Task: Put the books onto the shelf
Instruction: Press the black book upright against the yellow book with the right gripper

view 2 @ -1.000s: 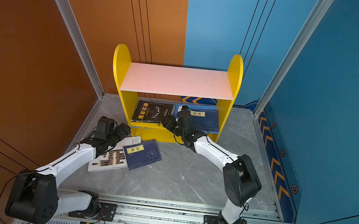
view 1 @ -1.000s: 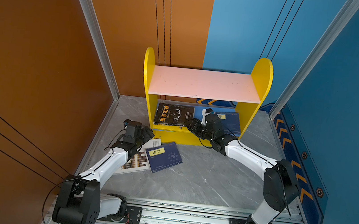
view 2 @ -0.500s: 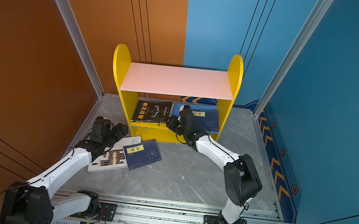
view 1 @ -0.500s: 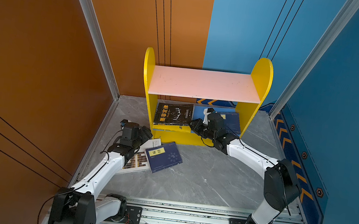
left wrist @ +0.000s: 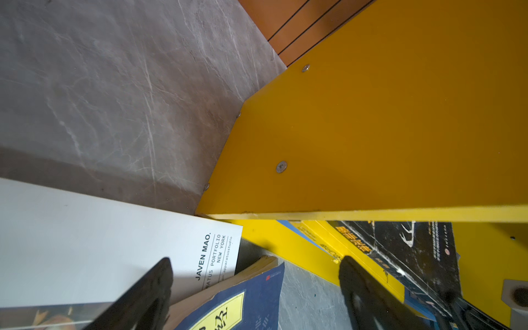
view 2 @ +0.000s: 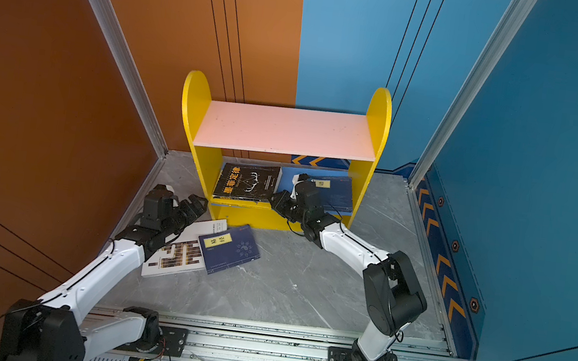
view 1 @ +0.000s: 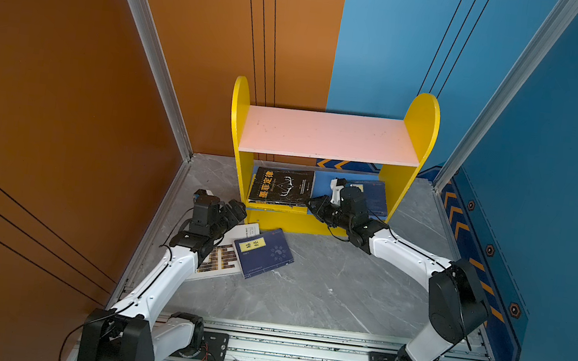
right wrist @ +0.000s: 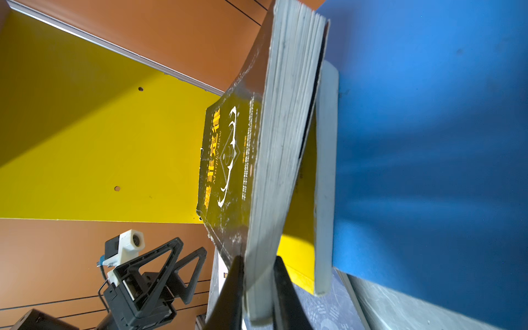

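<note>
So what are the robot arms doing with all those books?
The right gripper is pinching the edge of the black book, which sits on a yellow book on the blue lower board of the shelf. The left gripper is open, hovering over a white book and a navy book lying on the table. Those two are not shelved yet.

The shelf [view 1: 419,130] is showing yellow sides, a pink top board and a blue lower board, the black book [view 1: 281,186] is carrying yellow lettering, and the navy book [view 1: 263,253] is bearing a yellow label on the grey veined floor [view 1: 323,287].
</note>
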